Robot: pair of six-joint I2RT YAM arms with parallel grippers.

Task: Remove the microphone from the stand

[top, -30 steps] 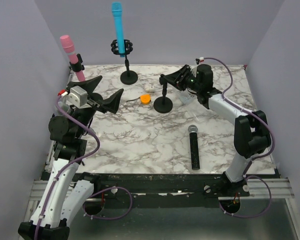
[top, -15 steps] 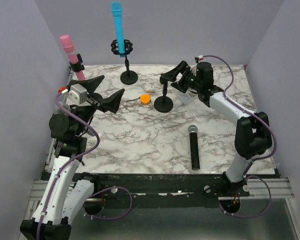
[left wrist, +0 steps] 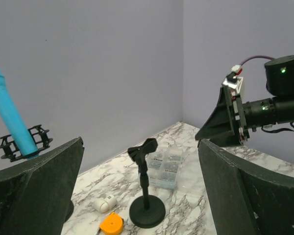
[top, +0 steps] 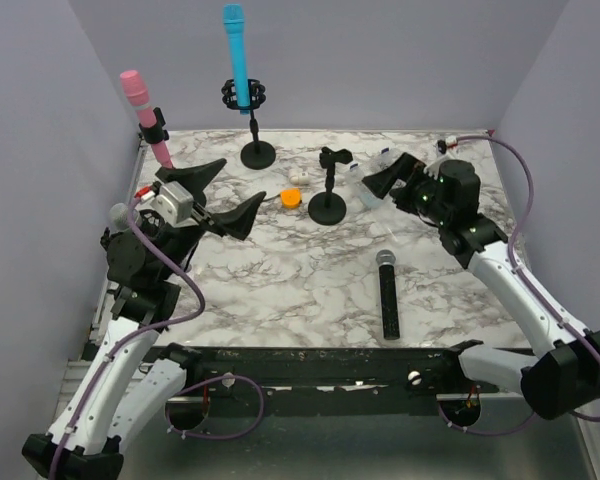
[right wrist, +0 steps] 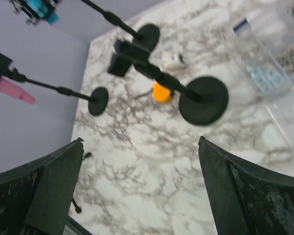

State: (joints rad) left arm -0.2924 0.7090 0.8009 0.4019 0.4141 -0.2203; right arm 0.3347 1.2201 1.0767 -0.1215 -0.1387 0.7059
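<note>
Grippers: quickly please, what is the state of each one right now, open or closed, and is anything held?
Left gripper: open, holding nothing.
Right gripper: open, holding nothing.

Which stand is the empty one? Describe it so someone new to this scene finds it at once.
On the marble table, three black stands rise toward the far side. The empty stand is the one nearest the middle, just right of a small orange object. Its neighbours hold a blue microphone and a pink microphone; its clip holds nothing.
</note>
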